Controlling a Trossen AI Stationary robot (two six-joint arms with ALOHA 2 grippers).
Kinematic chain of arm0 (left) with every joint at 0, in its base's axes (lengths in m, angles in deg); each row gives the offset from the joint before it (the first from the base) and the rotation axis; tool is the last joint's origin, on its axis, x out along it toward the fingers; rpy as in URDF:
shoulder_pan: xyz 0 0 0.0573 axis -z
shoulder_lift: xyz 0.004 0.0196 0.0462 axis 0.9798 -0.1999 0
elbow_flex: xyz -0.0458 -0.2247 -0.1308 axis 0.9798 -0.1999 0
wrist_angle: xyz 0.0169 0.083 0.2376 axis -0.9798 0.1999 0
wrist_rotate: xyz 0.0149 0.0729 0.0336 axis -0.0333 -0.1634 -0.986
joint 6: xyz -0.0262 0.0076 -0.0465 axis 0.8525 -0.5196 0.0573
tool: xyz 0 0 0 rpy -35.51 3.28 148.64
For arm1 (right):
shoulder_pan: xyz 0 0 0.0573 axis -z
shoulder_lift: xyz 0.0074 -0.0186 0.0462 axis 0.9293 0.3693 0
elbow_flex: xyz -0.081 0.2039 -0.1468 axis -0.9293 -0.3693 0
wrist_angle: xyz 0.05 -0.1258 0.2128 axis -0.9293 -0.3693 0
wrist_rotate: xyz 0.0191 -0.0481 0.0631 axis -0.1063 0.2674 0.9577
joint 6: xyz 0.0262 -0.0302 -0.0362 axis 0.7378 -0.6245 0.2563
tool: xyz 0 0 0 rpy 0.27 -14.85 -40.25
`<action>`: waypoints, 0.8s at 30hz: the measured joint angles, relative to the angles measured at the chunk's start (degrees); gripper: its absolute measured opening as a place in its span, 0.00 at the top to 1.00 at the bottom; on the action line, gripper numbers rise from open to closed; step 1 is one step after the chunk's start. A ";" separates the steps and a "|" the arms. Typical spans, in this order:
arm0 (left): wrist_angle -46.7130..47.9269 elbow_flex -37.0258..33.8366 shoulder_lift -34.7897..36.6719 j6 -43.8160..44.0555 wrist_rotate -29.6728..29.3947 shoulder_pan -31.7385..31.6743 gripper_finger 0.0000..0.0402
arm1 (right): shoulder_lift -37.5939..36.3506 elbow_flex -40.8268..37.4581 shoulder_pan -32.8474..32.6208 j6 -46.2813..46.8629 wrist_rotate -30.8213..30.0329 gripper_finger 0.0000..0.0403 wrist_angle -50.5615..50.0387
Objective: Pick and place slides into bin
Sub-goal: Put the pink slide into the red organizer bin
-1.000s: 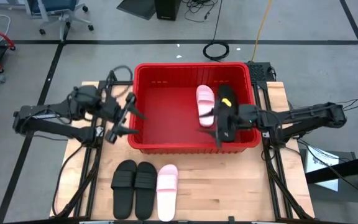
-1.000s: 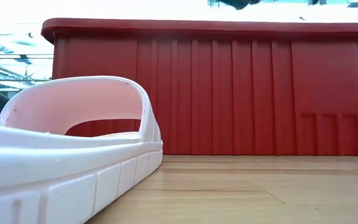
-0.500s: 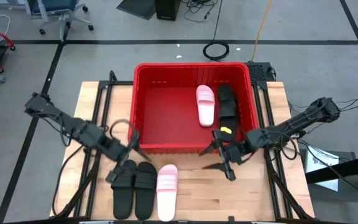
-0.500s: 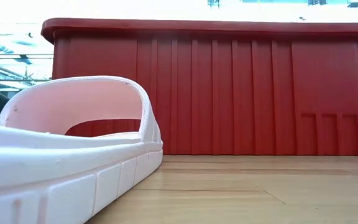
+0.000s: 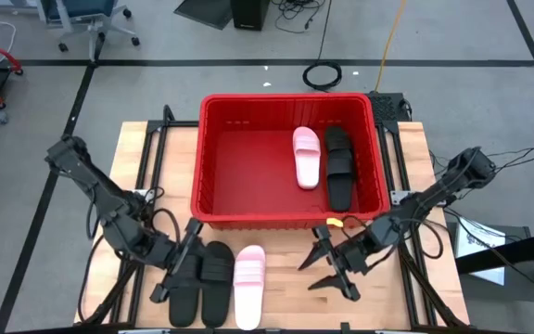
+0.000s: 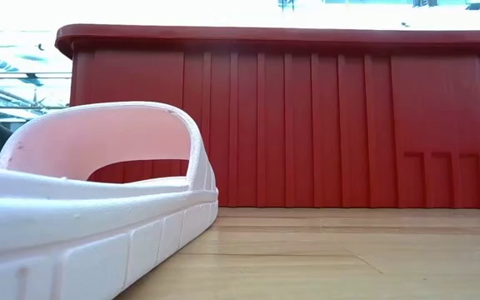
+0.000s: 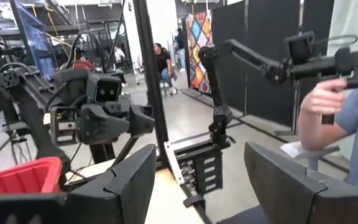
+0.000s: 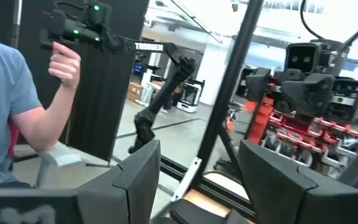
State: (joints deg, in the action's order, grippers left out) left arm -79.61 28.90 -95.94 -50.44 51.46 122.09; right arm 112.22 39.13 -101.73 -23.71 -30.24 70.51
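Red plastic fills the high view's middle: the bin holds one pink slide and one black slide, while two black slides and a pink slide on the table wait in front. The left gripper, fingers spread, hangs at the black pair; the right gripper, also spread and empty, sits over bare wood. Since a second ago both arms have swung out of the bin to the table front. In the low view the pale slide looms before the bin wall. The left wrist view shows spread fingers; a person's hand is nearby. Risk: the left fingers could nudge both black slides together.
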 joint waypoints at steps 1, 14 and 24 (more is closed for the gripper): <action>-0.91 0.00 -0.46 0.05 -0.30 0.45 0.38 | 0.62 0.00 -0.52 0.03 -0.18 0.48 1.07; -8.22 0.00 -4.88 1.96 -5.98 6.10 0.38 | 9.72 6.88 -4.67 1.46 -9.03 0.48 0.09; -9.61 0.02 -6.15 4.29 -9.06 9.25 0.38 | 20.77 21.10 -4.91 4.54 -14.98 0.48 -18.65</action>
State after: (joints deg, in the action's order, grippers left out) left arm -89.22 28.92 -102.09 -46.14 42.41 131.34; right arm 132.99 60.23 -106.64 -19.17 -45.22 51.86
